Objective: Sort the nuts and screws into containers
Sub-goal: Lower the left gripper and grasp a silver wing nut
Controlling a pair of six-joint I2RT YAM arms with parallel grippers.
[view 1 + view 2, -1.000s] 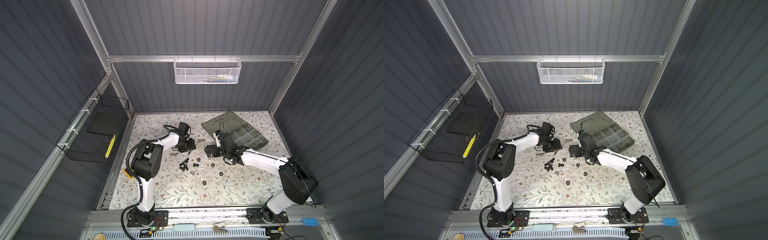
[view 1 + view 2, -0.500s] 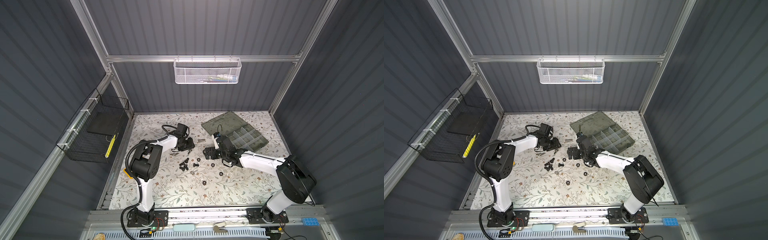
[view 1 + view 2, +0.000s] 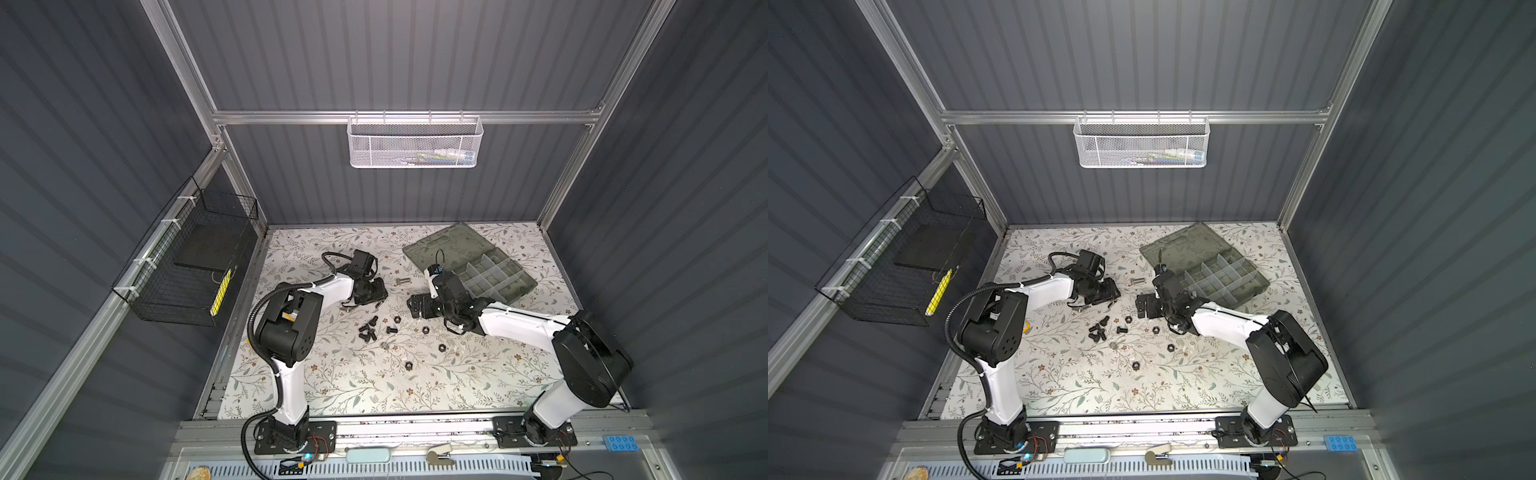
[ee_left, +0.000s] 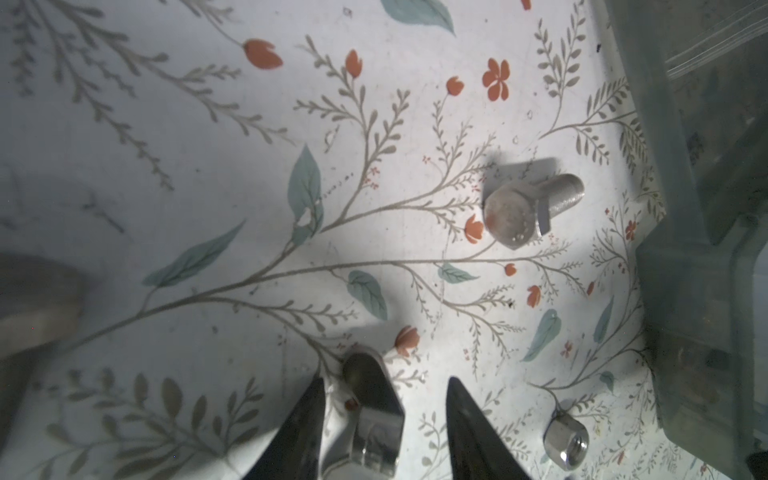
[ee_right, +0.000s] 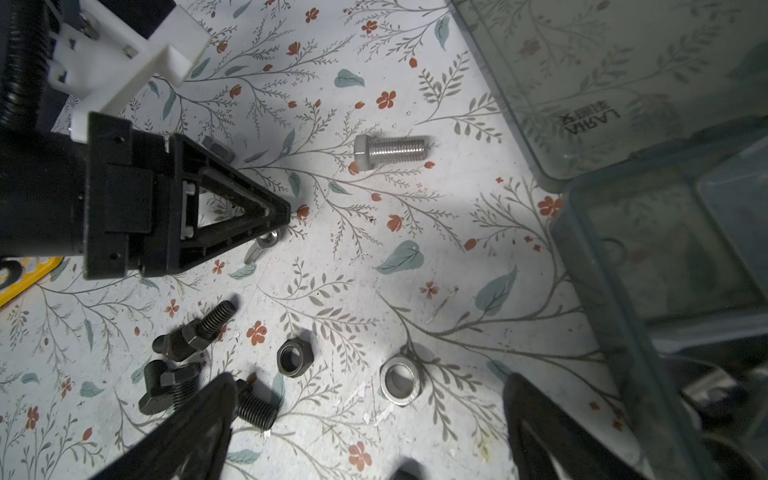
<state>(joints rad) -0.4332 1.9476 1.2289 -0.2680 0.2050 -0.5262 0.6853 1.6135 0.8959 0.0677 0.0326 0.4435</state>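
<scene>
The left end effector point(image 4: 385, 382) is set narrow around a silver screw point(image 4: 365, 415) lying on the worktop point(image 4: 208, 166), with a gap seen at one finger. The right end effector point(image 5: 365, 415) is spread wide above a silver nut point(image 5: 401, 383), beside the containers point(image 3: 486, 272).

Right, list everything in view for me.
organizer case: one, grey-green, lid open, back right of table.
silver screws: two; one loose by the case, one between open jaws.
black screws: about four, clustered centre.
black nuts: four, scattered centre.
silver nuts: at least two; one centre, one nearer the case.
mesh basket: one, white, back wall.
wire basket: one, black, left wall.
left gripper: black, open, straddling a silver screw.
right gripper: black, open, empty.
</scene>
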